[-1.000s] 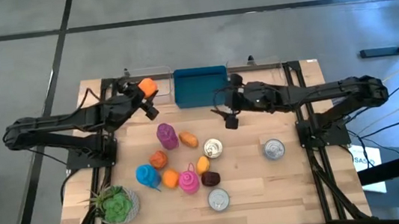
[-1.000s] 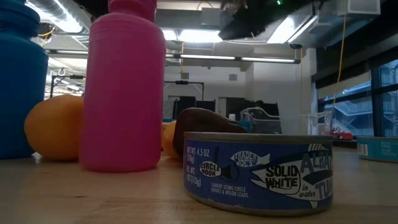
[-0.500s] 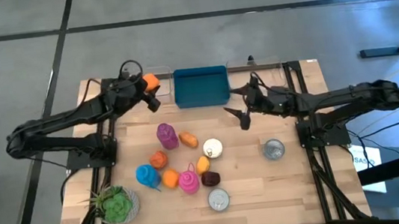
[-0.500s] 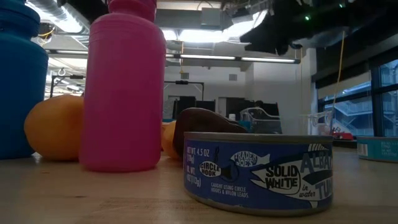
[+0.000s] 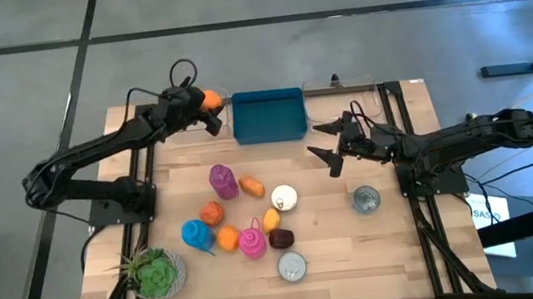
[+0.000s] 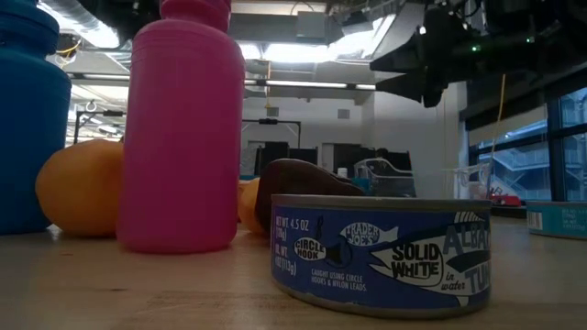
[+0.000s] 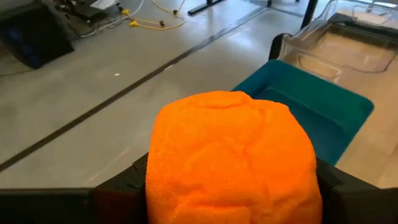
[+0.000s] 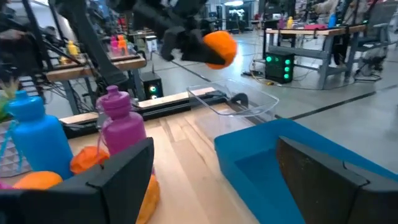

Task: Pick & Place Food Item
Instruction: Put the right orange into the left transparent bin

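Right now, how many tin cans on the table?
3: one can mid-table beside the orange pieces, one can at the near edge, one can alone on the right side. None seem hidden.

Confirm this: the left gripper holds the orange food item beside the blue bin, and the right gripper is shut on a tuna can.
Not quite. The left gripper does hold the orange item beside the blue bin, but the right gripper is open and empty; the high view and right wrist view show nothing between its fingers. The cans sit on the table.
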